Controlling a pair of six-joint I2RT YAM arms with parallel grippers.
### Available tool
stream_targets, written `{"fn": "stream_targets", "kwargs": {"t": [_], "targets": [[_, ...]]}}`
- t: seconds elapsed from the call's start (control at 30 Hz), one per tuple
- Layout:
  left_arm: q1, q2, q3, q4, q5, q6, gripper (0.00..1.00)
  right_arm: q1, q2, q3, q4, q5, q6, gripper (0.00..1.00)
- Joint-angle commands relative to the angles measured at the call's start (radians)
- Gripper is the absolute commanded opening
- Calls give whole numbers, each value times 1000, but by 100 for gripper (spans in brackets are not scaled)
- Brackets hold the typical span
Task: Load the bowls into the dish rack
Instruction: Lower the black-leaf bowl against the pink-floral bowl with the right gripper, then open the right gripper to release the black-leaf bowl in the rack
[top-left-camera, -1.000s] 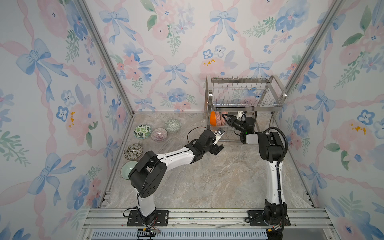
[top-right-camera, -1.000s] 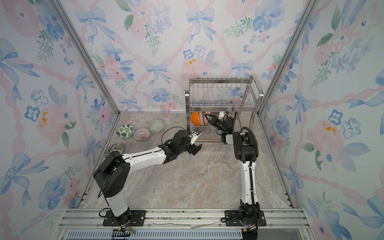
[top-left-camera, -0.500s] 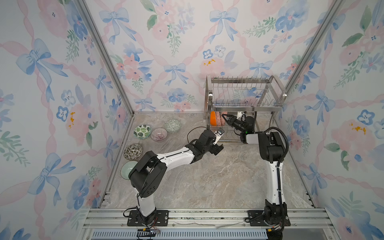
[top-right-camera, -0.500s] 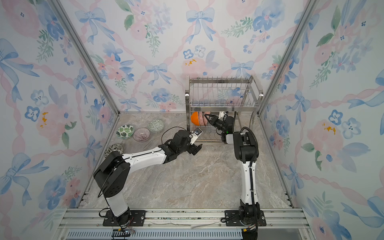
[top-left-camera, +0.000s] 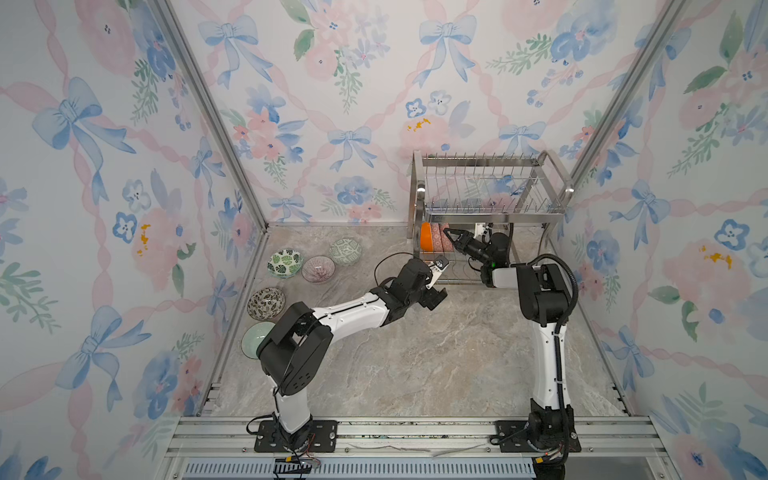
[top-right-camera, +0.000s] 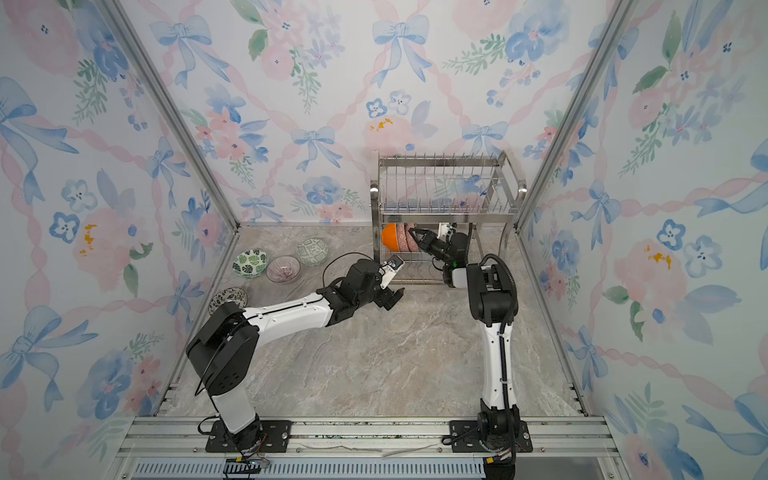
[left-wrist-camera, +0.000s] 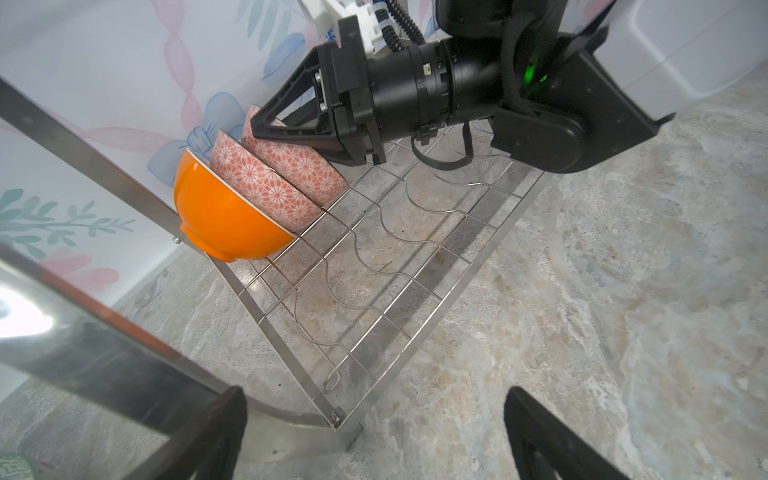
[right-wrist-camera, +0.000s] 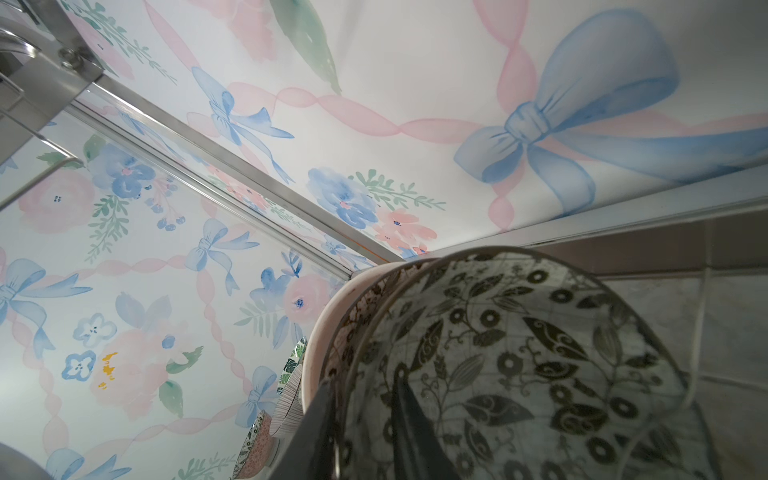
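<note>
White shells, black joints on left arm (top-left-camera: 353, 311) and right arm (top-left-camera: 546, 361); a ribbed black cable (left-wrist-camera: 405, 25) and glowing green light (left-wrist-camera: 532, 75) sit behind the right gripper (left-wrist-camera: 255, 124).

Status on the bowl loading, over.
Left tool open, empty, before the dish rack. Right tool open astride rim of third racked bowl, lower tier. Five bowls loose on table. No obstruction seen.
</note>
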Motion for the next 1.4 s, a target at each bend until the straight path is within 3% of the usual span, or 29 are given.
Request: {"fn": "stream_targets", "kwargs": {"t": [0.0, 0.63, 1.37], "targets": [[8, -35, 20, -16, 9, -19, 98, -7, -64, -11, 16, -25, -16, 29], [7, -63, 7, -32, 7, -31, 98, -20, -123, -89, 32, -10, -27, 32], [5, -217, -78, -101, -23, -130, 98, -52, -329, -391, 102, 71, -40, 37]]}}
